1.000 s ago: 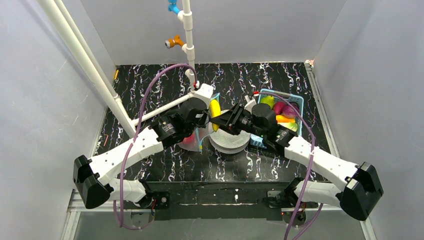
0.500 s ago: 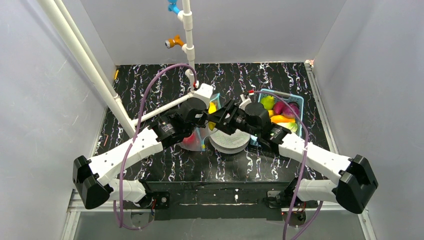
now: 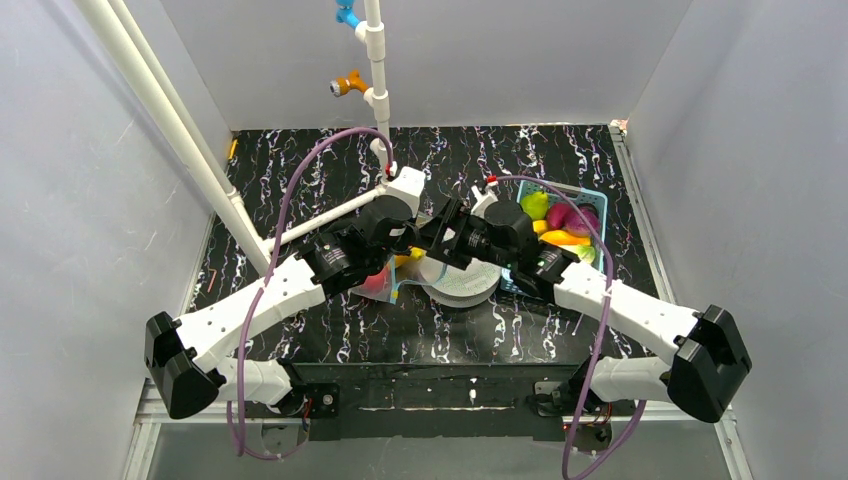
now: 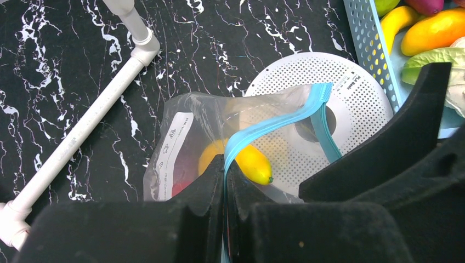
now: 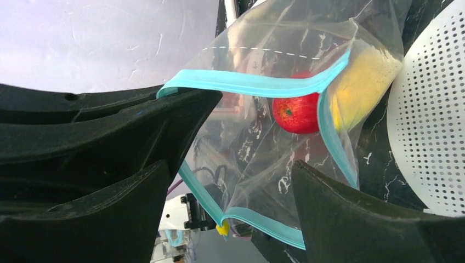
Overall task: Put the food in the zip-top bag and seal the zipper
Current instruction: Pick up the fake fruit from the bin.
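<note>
My left gripper (image 4: 225, 174) is shut on the teal zipper (image 4: 274, 123), holding the mouth of the clear zip-top bag (image 4: 189, 123) up. Inside the bag lie a yellow banana (image 4: 253, 163) and a red apple (image 5: 296, 113). My right gripper (image 5: 230, 170) stands wide open at the bag's mouth with nothing between its fingers; the zipper's yellow slider (image 5: 222, 229) hangs just below it. In the top view both grippers (image 3: 408, 233) (image 3: 438, 236) meet above the bag (image 3: 403, 283). More food, a green pear (image 3: 535, 203), a purple eggplant (image 3: 572, 216) and an orange piece (image 3: 566, 238), sits in the basket.
The light-blue mesh basket (image 3: 583, 190) stands right of the right wrist. A white perforated disc (image 3: 462, 285) lies under the bag's right side. A white pipe frame (image 3: 300, 230) crosses the table's left half, with an upright post (image 3: 377, 70) behind.
The right gripper moved left over the bag's mouth and opened. The banana it carried left its fingers and now lies in the bag. The left gripper kept its hold.
</note>
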Tool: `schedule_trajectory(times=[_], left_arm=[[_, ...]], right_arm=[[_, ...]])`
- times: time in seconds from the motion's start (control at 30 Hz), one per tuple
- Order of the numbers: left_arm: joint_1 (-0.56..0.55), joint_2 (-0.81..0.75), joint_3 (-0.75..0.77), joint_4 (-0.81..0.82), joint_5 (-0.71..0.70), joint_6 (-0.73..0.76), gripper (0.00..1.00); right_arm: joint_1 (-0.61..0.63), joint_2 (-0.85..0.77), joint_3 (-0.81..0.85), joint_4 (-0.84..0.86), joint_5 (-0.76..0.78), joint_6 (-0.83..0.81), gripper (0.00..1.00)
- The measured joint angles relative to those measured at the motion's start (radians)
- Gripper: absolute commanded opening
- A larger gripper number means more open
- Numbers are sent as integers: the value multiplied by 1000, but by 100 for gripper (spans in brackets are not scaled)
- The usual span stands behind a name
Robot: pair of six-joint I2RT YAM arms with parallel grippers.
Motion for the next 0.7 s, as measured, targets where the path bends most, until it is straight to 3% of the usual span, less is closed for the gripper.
schedule_trajectory(times=[0.23, 0.47, 0.6, 0.7], left_arm=[[0, 0, 0, 1, -2, 0, 0], [0, 0, 0, 1, -2, 0, 0], [0, 0, 0, 1, -2, 0, 0], [0, 0, 0, 1, -2, 0, 0]], right_arm=[[0, -30, 112, -158, 34, -176, 76], [-17, -146, 188, -394, 257, -380, 76], [-115, -189, 246, -516, 423, -476, 76], [-251, -202, 234, -560, 449, -511, 76]])
